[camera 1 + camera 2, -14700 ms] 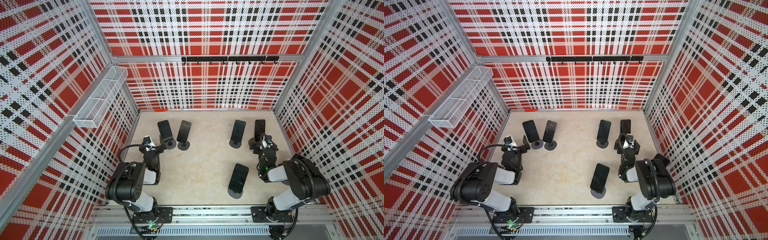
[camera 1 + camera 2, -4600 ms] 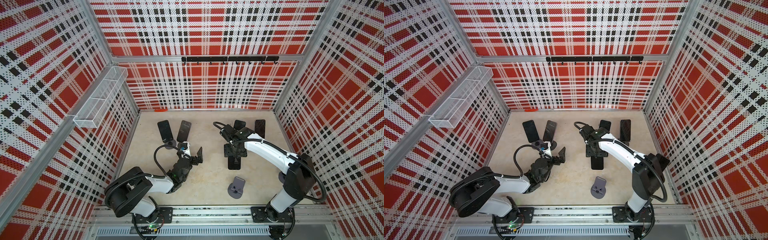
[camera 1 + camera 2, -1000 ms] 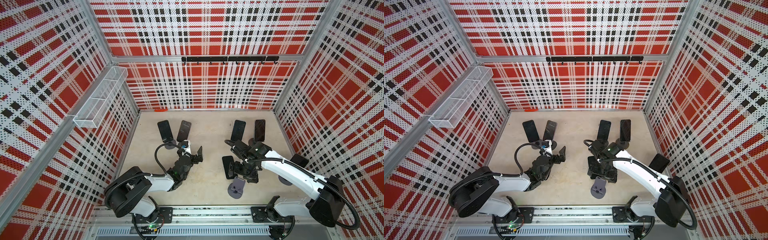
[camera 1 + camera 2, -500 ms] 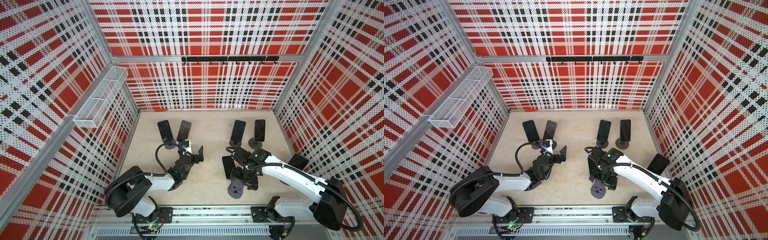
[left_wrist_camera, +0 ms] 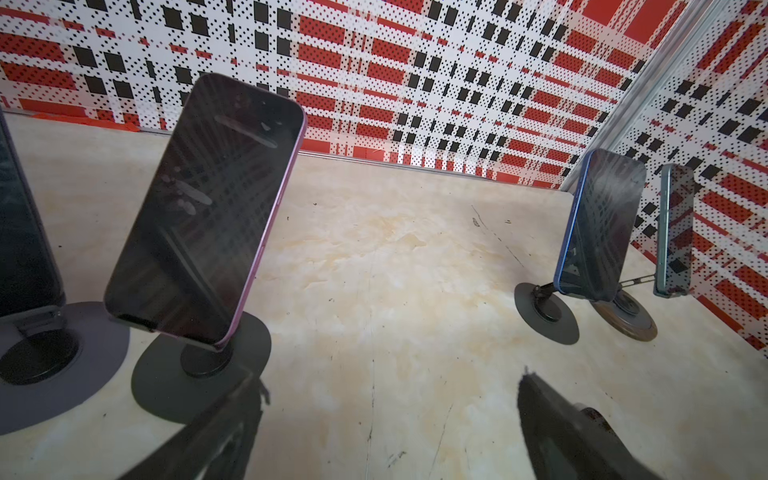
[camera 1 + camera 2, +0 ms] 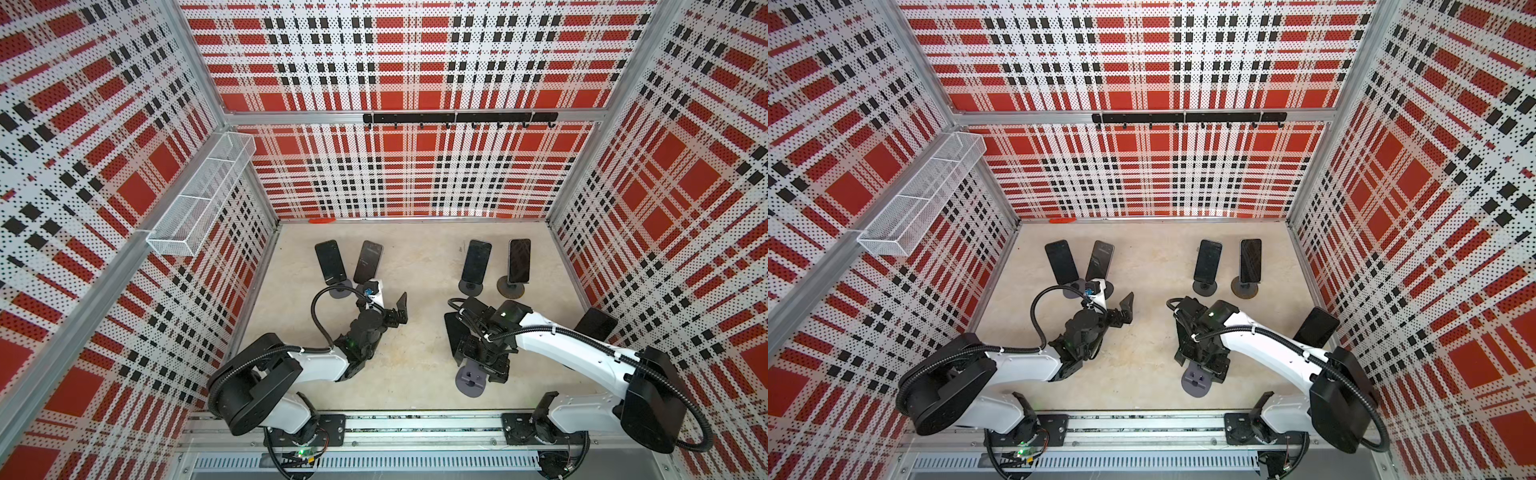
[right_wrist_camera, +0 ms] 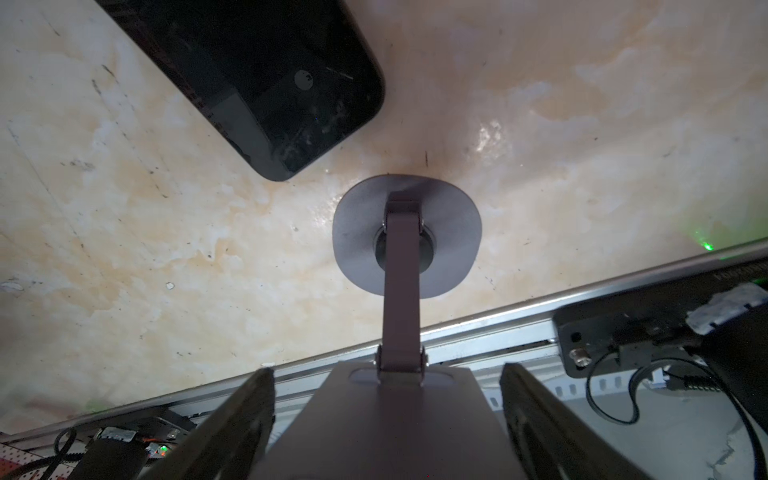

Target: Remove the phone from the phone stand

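1. Closest to us is the grey metal phone stand [image 6: 468, 381]. Its top plate is bare. The right claw [image 7: 385, 370] hangs over it, spread, with one finger on each side of the plate, pinching nothing.
2. Just beside the stand, the flat black phone [image 7: 257, 75] lies on the beige table [image 6: 415, 257]. That job looks done.
3. Further back, the left claw [image 5: 390, 419] is spread wide and empty.
4. At the back, a purple-edged phone [image 5: 208, 199] and three more lean on stands, maybe next.

Left arm [image 6: 320, 365] and right arm [image 6: 569, 345]: white link shells, black joint housings; black corrugated cables [image 6: 314, 309] are routed alongside.
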Robot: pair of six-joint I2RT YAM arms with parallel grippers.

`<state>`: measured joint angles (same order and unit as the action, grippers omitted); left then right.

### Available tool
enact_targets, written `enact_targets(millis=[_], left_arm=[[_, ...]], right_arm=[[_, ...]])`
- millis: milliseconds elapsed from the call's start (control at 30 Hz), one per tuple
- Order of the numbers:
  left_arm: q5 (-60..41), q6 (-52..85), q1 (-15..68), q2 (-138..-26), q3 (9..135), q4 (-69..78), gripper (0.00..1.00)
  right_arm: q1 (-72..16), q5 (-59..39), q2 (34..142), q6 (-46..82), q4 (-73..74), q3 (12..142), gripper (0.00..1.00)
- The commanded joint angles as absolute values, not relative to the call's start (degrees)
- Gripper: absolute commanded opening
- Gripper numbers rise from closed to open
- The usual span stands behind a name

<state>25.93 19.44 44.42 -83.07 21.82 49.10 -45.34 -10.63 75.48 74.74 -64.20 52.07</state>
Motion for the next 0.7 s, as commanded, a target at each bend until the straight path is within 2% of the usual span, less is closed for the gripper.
enact_targets(millis=[0, 233, 667], left_arm=[[26.08, 19.86, 44.31, -81.41, 22.13, 49.17, 0.98], [26.21, 19.78, 44.47, -81.29, 22.05, 49.04, 0.98], [27.52, 19.99, 44.56, -81.34, 21.65, 49.04, 0.98]], right_arm=[[-45.74, -9.87, 76.73, 73.57, -63.91, 51.35, 0.87], [-45.79, -9.16, 78.92, 71.48, -64.23, 51.34, 0.80], [-45.79, -8.45, 80.23, 67.30, -62.16, 49.74, 0.76]])
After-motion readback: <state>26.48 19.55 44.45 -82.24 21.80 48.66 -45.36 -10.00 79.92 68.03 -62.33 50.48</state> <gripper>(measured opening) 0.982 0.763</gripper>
